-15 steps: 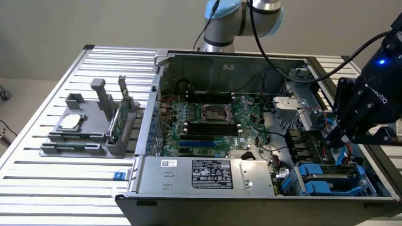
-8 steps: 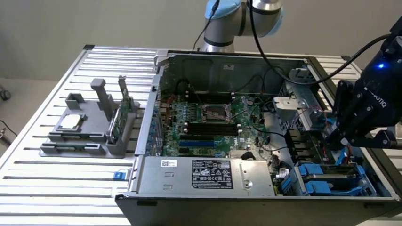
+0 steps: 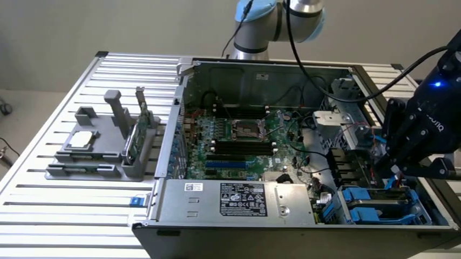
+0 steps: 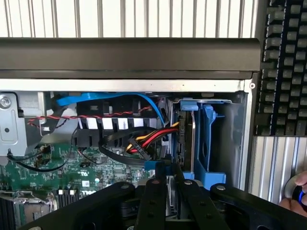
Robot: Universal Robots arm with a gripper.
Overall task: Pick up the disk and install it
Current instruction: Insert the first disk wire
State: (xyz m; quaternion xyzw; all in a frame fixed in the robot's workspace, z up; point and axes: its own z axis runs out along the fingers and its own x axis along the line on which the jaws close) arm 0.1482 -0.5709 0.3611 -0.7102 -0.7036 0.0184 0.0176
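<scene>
Gripper [image 4: 165, 184] fingers [image 4: 152, 203] stand close together in the wrist view, narrowed on an upright edge that rises between them into the blue plastic drive cage [image 4: 206, 143]; that edge reads as the disk [image 4: 183, 143], seen edge-on with a blue rail tab [image 4: 154, 165] at the fingertips, though its label face is hidden and the actual contact point is masked by the black linkage. In the exterior view the gripper body [image 3: 425, 135] hangs over the corner of the open computer case [image 3: 259, 67] nearest the exterior view's right, and its bulk conceals both the fingertips and whatever sits between them. Blue drive bays [image 3: 378, 208] lie in the case just below the gripper, partly cut off by the case wall. Beside the cage, red, yellow and black power leads [image 4: 148, 139] and a blue data cable [image 4: 105, 98] cross over the black parts next to the green motherboard [image 3: 241, 145]. A silver power supply [image 3: 241, 199] with a white label runs along the near side of the case. Outside the case, toward the exterior view's left, a grey holder [image 3: 101, 145] on the slatted table [image 3: 51, 216] carries a small silver chip [image 3: 81, 139] and a thin green card [image 3: 142, 129] on edge. A keyboard [image 4: 283, 67] and part of a person's hand [image 4: 296, 194] appear beyond the case wall, the hand cut off by the frame.
</scene>
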